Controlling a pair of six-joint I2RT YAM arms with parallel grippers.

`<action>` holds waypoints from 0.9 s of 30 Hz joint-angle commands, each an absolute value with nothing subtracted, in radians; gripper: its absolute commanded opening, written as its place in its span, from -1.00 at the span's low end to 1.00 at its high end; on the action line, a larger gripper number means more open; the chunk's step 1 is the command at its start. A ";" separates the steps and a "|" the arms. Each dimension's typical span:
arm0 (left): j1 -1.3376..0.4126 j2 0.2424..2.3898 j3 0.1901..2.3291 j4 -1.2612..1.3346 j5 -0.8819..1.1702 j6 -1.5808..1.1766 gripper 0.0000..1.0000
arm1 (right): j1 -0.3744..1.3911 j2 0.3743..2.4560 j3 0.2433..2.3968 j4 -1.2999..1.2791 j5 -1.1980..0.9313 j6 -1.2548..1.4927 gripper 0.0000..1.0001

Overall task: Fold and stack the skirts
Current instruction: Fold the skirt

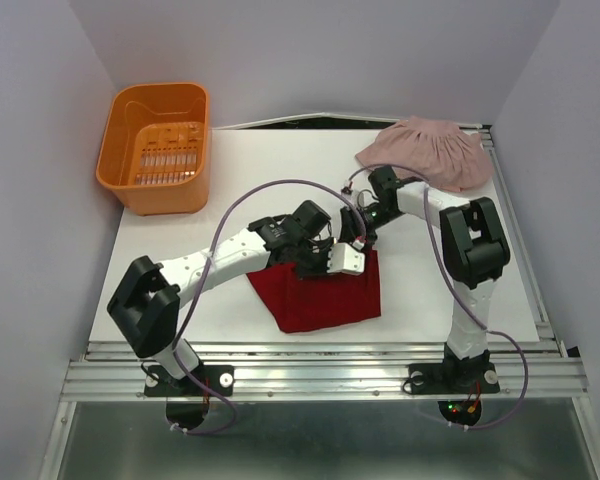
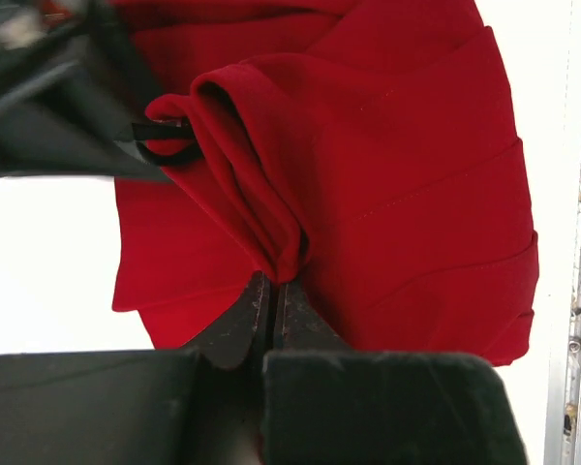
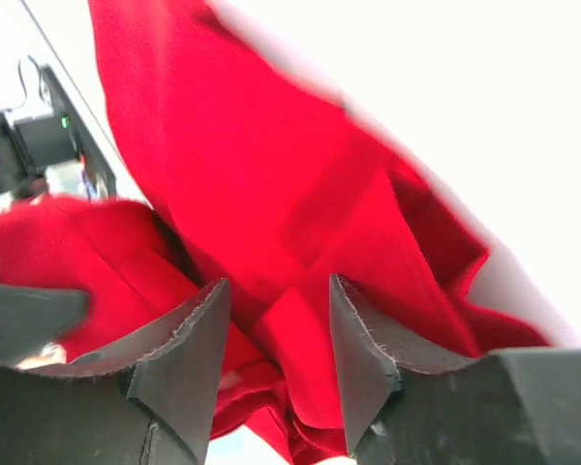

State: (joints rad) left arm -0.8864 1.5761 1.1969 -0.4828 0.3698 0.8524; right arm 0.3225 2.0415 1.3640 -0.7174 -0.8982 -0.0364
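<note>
- Position: red skirt (image 1: 325, 298) lies bunched on the white table (image 1: 230, 180), at the centre of the near side, between the 2 arms.
- left gripper (image 2: 274, 287): fingers pressed together, pinching a raised fold of the red skirt. In the left wrist view the fold stands up from the tips, and the rest of the cloth spreads beyond them in flat pleats to the right.
- right gripper (image 3: 276, 329): its 2 fingers (image 3: 189, 339) are spread apart, with red cloth showing in the gap and behind it. Cannot tell whether either pad touches the cloth.
- Top view: both grippers sit just beside each other over the far edge of the red skirt.
- pink skirt (image 1: 430, 152): crumpled heap at the far right corner of the table, well apart from both grippers.
- orange basket (image 1: 120, 160): at the far left corner.
</note>
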 commanded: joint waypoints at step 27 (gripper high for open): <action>-0.841 1.558 1.299 -0.443 0.364 0.965 -1.00 | 0.367 2.270 1.594 -0.704 -0.907 -0.072 -0.69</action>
State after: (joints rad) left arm -0.8745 1.5379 1.2236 -0.4778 0.3943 0.9169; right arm 0.3470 2.2974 1.6295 -0.7170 -0.9260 -0.0338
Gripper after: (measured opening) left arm 0.041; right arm 0.177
